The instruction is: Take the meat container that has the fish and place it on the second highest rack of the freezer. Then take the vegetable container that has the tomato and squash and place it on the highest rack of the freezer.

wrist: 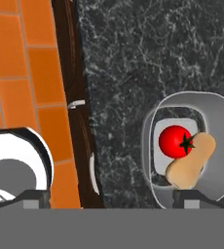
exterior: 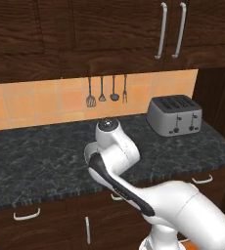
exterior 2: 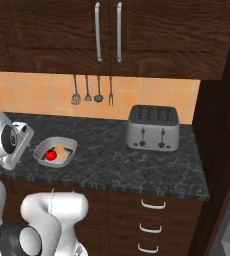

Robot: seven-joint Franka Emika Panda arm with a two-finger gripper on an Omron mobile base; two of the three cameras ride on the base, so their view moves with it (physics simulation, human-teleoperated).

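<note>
A grey oval container (wrist: pixel 216 121) sits on the dark marbled counter (wrist: pixel 143 58). It holds the bright-red tomato (wrist: pixel 174 141) and the tan squash (wrist: pixel 189 165), which touch each other. The right base view shows the same container (exterior 2: pixel 67 146) near the counter's front edge, with the tomato (exterior 2: pixel 50 155) and the squash (exterior 2: pixel 61 150) inside. My gripper (wrist: pixel 112 198) hangs open above the counter's front edge, just left of the container. One of its fingertips (wrist: pixel 189 197) is over the container's near rim. The fish is out of view, and the open freezer shows only in part at the right edge of the right base view.
A silver toaster (exterior 2: pixel 153 128) stands at the back right of the counter, and utensils (exterior 2: pixel 92 91) hang on the orange tiles. Dark wooden cabinets (exterior 2: pixel 107 30) run above, with drawers (exterior 2: pixel 152 220) below. A tall dark panel (exterior 2: pixel 222 150) closes the right side.
</note>
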